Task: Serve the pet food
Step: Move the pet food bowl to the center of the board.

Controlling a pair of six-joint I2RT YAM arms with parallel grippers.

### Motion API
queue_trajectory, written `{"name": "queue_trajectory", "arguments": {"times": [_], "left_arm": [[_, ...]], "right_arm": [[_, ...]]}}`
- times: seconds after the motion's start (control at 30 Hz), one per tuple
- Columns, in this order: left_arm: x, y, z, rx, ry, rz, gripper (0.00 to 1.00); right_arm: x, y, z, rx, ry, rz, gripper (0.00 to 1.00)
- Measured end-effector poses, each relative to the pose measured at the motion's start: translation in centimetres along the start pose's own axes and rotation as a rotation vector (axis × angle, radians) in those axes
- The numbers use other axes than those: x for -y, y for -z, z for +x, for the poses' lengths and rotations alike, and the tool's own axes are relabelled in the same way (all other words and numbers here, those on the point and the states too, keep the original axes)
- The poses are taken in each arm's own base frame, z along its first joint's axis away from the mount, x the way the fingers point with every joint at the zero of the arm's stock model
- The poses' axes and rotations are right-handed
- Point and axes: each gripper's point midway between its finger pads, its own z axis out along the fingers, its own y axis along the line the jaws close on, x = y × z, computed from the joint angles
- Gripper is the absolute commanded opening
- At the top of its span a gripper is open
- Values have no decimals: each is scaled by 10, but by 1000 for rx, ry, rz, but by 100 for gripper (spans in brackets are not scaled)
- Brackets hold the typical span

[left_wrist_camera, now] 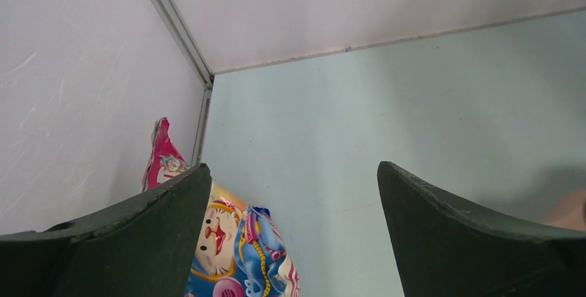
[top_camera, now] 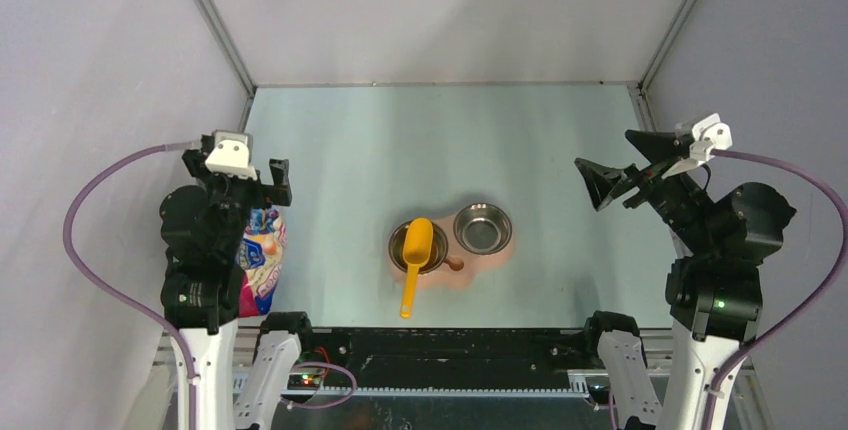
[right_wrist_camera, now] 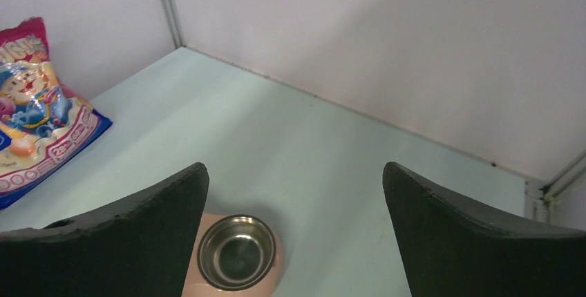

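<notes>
Shows the left pincer (left_wrist_camera: 294, 167) wide apart over the bright bag (left_wrist_camera: 235, 255), the right pincer (right_wrist_camera: 294, 167) wide apart above the counter (top_camera: 400, 140). Shows a yellow scoop (top_camera: 413, 265) across one bowl (top_camera: 397, 246). Cannot spot the pet food anywhere.

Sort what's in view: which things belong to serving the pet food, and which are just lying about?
Job: printed bag, yellow scoop, steel bowl under scoop, other steel bowl. Kibble itself not visible.
Lying about: nothing else I can see.

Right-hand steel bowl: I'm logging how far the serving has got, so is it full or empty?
Empty. The right-hand steel bowl shows only bare, shiny metal inside in both the overhead and right wrist views; nothing lies in it.
</notes>
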Motion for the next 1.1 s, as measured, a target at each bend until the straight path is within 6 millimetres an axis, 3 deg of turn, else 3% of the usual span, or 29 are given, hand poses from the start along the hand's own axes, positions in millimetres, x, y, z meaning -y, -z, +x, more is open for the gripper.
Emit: {"name": "queue_trajectory", "arguments": {"times": [0.2,0.43,0.63,1.1], "left_arm": [[2,-9,5,-23,20,11,98],[3,-26,37,-111,24,3,98],[5,-36,50,-140,22,8,98],[1,-68,95,-264,6,-25,98]], "right_arm": [[-10,-9,18,-42,-29,-93,100],[-18,-16,50,-96,4,-186,100],[-16,-26,75,-147,-16,-219,100],[-18,-48,110,-205,-53,-263,100]]}}
